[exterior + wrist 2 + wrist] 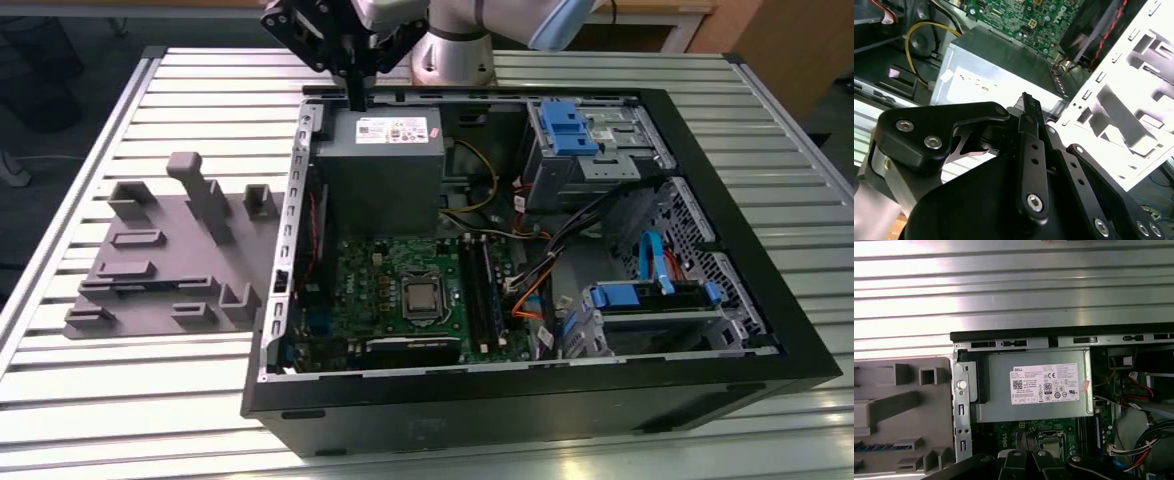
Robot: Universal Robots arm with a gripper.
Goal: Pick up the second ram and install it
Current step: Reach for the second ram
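Note:
My gripper point(358, 97) hangs above the far edge of the open computer case point(747, 330), over the grey power supply point(379, 150). Its black fingers point(1029, 106) are pressed together with nothing between them. A thin dark blue stick, the second ram point(883, 446), stands on edge in a slot of the grey holder block point(904, 405). That block point(160, 270) lies on the table at the exterior view's left, well apart from the gripper. The green motherboard point(387, 290) with its long black memory slots point(481, 295) lies in the case floor.
The case stands on a slatted metal table point(120, 400). Blue drive brackets point(567, 125) and a drive cage point(654, 300) fill the exterior view's right side of the case. Loose cables point(534, 225) cross beside the memory slots. The case's side wall point(287, 200) separates holder and motherboard.

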